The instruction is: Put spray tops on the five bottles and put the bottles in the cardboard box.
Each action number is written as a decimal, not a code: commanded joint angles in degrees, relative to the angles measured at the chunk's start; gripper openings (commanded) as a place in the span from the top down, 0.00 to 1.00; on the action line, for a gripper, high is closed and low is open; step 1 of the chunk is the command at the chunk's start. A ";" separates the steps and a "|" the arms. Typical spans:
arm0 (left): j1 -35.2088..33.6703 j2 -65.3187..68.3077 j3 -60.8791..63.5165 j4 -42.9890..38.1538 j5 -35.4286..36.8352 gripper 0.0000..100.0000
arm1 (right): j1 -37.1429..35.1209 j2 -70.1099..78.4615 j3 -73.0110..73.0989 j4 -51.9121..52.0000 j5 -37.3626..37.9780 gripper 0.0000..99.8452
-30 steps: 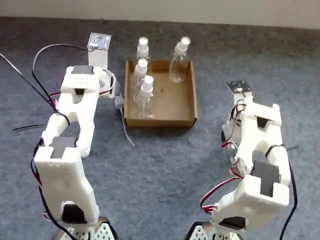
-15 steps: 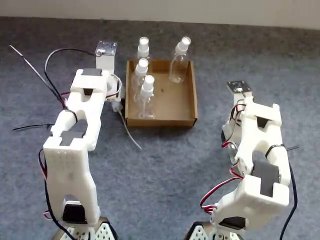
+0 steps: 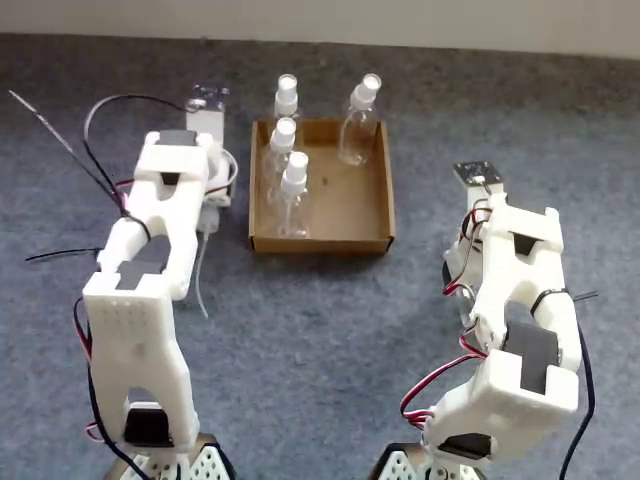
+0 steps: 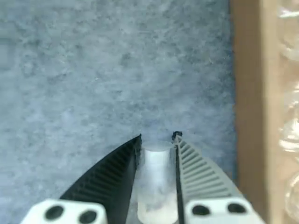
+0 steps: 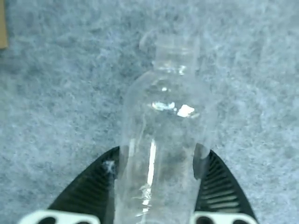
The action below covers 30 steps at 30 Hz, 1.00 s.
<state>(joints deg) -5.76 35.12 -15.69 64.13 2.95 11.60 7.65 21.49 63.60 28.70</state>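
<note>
surface: grey carpet [image 3: 330, 340] | far edge: pale strip [image 3: 420, 15] | light: even

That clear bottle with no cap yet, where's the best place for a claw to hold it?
Around the wide round body of the bottle, closing in from its two opposite sides, much as the right gripper has it. The body offers broad, even walls to squeeze, and the narrow open neck is left free for the spray top. That is probably the safest hold.
</note>
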 commanded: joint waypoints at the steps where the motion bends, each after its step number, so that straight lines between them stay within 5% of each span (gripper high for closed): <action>1: -4.35 -0.84 -10.15 8.35 -1.32 0.95 | 0.40 -1.27 -3.56 -0.22 0.70 0.86; 11: -7.25 -0.75 -17.45 21.98 -6.59 0.95 | 1.71 -9.27 -4.62 5.85 0.70 0.67; 30: -7.08 -0.66 -17.54 23.74 -8.09 0.94 | -3.12 8.31 -19.91 6.02 0.35 0.69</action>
<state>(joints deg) -12.79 35.12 -30.64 87.78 -4.70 8.79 15.03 6.46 69.05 28.79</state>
